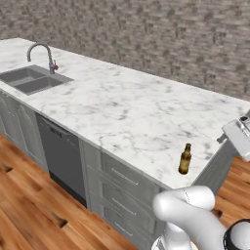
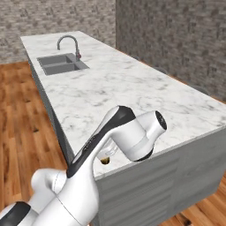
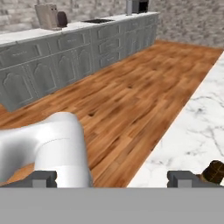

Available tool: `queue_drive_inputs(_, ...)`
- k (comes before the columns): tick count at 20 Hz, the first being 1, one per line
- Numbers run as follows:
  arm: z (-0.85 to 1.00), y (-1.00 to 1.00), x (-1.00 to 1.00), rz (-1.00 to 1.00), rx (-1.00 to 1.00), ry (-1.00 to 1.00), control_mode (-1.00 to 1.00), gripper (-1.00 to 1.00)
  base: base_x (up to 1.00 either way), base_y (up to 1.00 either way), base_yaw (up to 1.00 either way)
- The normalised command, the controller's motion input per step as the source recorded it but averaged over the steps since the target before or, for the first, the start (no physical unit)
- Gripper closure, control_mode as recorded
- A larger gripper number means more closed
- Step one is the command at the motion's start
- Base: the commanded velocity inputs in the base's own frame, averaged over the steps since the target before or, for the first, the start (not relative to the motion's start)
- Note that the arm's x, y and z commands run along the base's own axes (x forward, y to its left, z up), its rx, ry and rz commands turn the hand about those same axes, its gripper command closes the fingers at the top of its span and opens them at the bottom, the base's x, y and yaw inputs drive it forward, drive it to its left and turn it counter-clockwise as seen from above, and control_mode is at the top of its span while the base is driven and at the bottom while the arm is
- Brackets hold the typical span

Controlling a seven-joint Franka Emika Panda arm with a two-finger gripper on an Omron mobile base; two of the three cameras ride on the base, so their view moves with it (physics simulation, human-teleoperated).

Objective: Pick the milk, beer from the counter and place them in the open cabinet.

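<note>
Brown glass beer bottle (image 1: 184, 159) stands upright near the marble tabletop's (image 1: 122, 107) near right corner, so the spread, empty claw (image 3: 113, 178) should descend squarely around its body.

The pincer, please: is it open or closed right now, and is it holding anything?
Pincer: open and empty; the beer stands free on the counter.

From my right base view the arm (image 2: 114, 137) covers nearly all of the beer (image 2: 104, 160), just its base peeks out. In the hand view it's cut off at the bottom right, only the top (image 3: 214, 171) showing.
</note>
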Motion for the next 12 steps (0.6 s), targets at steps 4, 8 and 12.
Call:
queue_drive_inputs(4, -0.49, -0.09, -0.27, -0.13, 0.00, 0.06, -1.00, -1.00, 0.00, 0.00, 0.00)
queue_drive_inputs(8, -0.39, -0.07, -0.14, -0.12, 0.00, 0.07, -1.00, -1.00, 0.00, 0.00, 0.00)
queue_drive_inputs(12, -0.26, -0.01, 0.00, -0.08, 0.00, 0.07, -1.00, -1.00, 0.00, 0.00, 0.00)
